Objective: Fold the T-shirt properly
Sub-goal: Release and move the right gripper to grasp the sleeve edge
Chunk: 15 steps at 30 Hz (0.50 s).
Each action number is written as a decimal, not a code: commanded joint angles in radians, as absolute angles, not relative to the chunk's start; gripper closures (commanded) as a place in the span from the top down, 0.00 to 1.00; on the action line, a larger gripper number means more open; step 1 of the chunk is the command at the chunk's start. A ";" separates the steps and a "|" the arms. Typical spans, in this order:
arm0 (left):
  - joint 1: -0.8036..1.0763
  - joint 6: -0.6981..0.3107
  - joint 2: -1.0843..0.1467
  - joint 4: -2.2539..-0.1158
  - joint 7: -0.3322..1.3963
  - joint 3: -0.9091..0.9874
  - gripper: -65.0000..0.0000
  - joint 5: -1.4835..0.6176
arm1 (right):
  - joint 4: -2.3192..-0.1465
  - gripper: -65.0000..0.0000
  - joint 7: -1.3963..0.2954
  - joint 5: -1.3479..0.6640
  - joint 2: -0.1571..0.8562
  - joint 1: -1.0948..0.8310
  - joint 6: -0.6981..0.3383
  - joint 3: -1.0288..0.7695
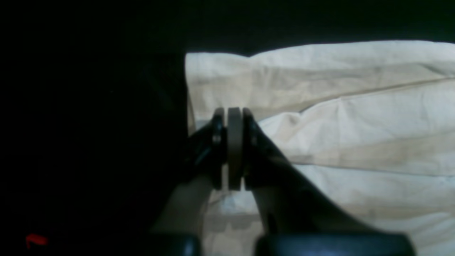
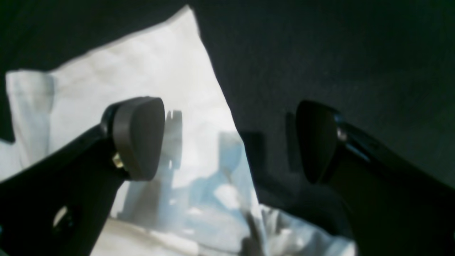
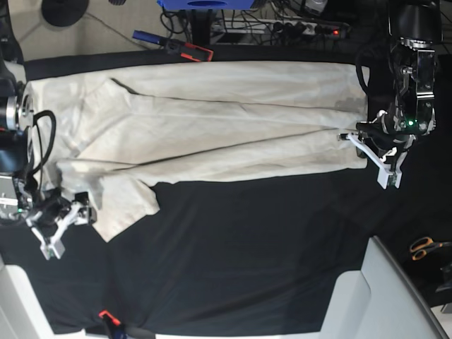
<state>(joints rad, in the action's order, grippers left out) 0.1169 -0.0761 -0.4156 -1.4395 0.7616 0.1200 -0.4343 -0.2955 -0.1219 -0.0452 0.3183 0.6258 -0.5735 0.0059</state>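
The T-shirt (image 3: 212, 127) is spread across the black table cover (image 3: 247, 254) from nine to three o'clock. It is judged light, limp and easily bunched. The hem lies at the clenched left gripper (image 1: 234, 149), whether pinched or not cannot be told; the right gripper (image 2: 231, 142) is released over the sleeve edge, best retaken there.

Cream T-shirt (image 3: 212, 123), wrinkled, partly folded lengthwise, spread across black table cover (image 3: 240, 247)

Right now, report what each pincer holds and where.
Left pincer is shut at the hem edge of the shirt; whether cloth is pinched cannot be told. Right pincer is open, holding nothing.
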 commanded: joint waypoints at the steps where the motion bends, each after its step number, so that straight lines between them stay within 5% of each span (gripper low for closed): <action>1: 0.104 -0.073 -0.432 -1.455 0.745 0.127 0.00 -0.437 | -0.285 0.82 -0.097 -0.051 0.334 0.651 -0.579 0.004; 15: 0.102 -0.073 -0.432 -1.458 0.745 0.127 0.00 -0.437 | -0.277 0.81 -0.093 -0.050 0.305 0.627 -0.579 0.004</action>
